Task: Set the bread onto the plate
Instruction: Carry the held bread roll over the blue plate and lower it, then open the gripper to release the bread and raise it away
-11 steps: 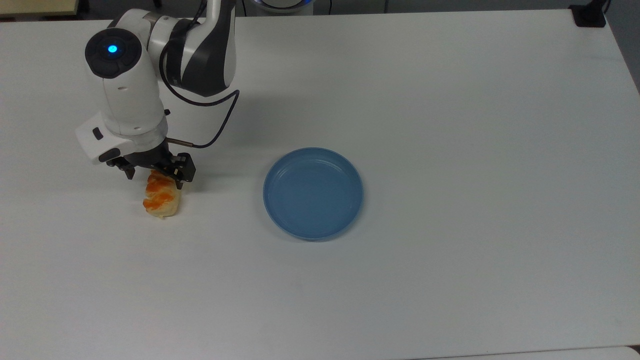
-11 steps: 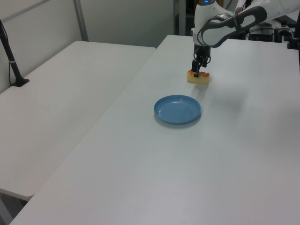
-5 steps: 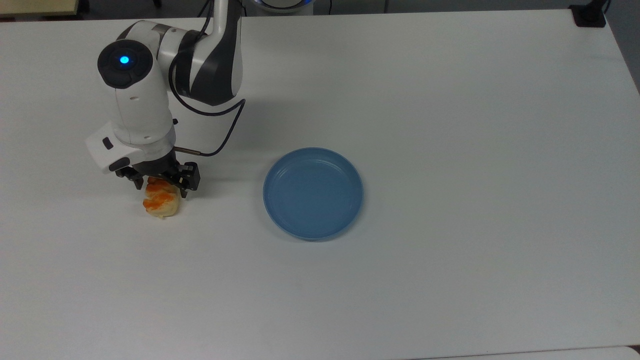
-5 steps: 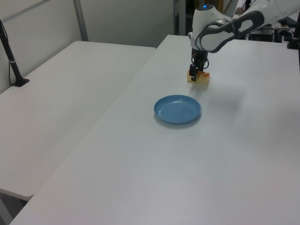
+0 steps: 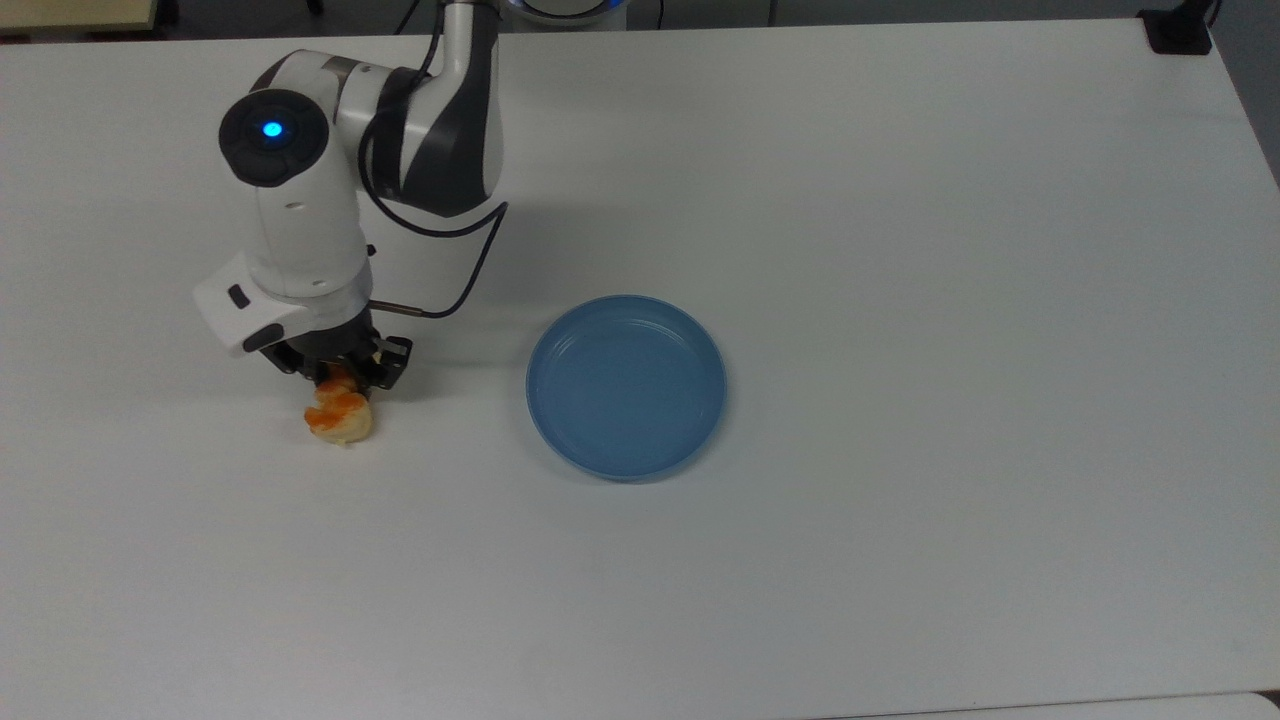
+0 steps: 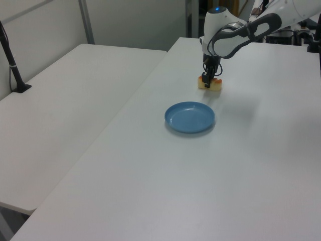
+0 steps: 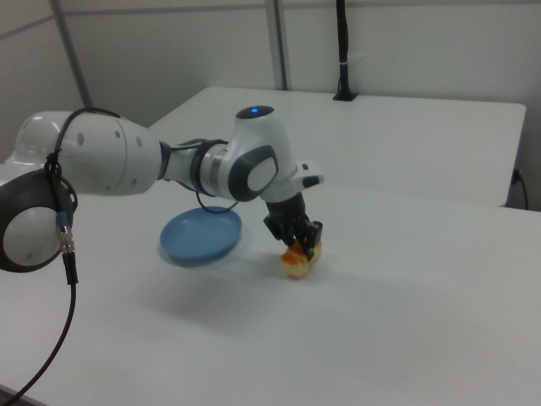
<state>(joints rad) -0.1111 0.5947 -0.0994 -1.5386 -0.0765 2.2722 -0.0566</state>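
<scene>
gripper (image 5: pixel 340 378) clamped on bread (image 5: pixel 340 416), fingers narrow around its top | bread on table (image 5: pixel 900 250) | plate (image 5: pixel 626 386) well apart, empty

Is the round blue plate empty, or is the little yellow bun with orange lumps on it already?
Empty. The round blue plate shows only bare blue; the yellow bun with orange lumps sits apart, under the gripper.

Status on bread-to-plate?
Done: the pincer is down at the bread. In hand: the grasp, with the bread on the table between the fingers; I cannot tell whether they have clamped. Left: lift, carry to the empty plate, release.
</scene>
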